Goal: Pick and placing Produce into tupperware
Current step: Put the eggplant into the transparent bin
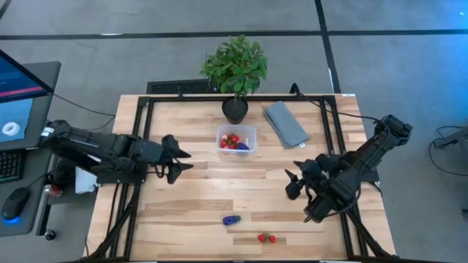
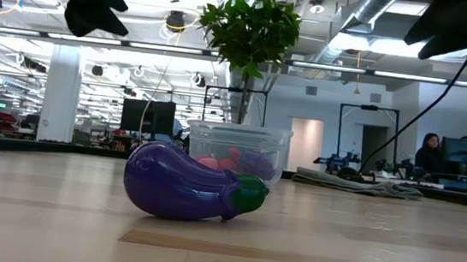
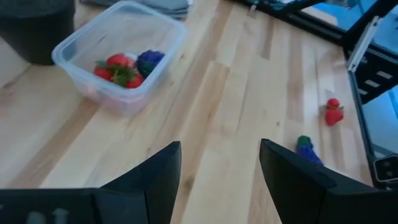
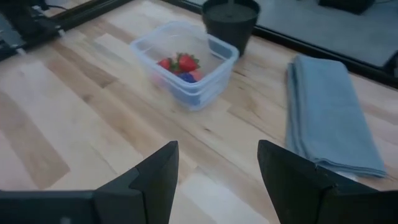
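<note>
High view: clear tub [image 1: 237,139] sits mid-counter, just in front of the black plant pot [image 1: 235,109], grey cloth [image 1: 285,123] beside it on the right. Tub is see-through plastic, rectangular, rounded corners, no lid on. Inside: red strawberries [image 3: 119,68] with green tops, a dark purple-blue piece [image 3: 150,60], something pinkish under them.

Still out on the counter [image 1: 190,212], near the front edge: a purple eggplant toy [image 1: 232,219] with a green cap, lying on its side, and a small red strawberry pair [image 1: 266,237] a bit further front and right. Both well apart from the tub.

Left hand [image 1: 180,163] hovers left of the tub, fingers spread, nothing between them. Right hand [image 1: 295,179] hovers right and forward of the tub, near the cloth, fingers also spread and empty. Neither touches any fruit.
</note>
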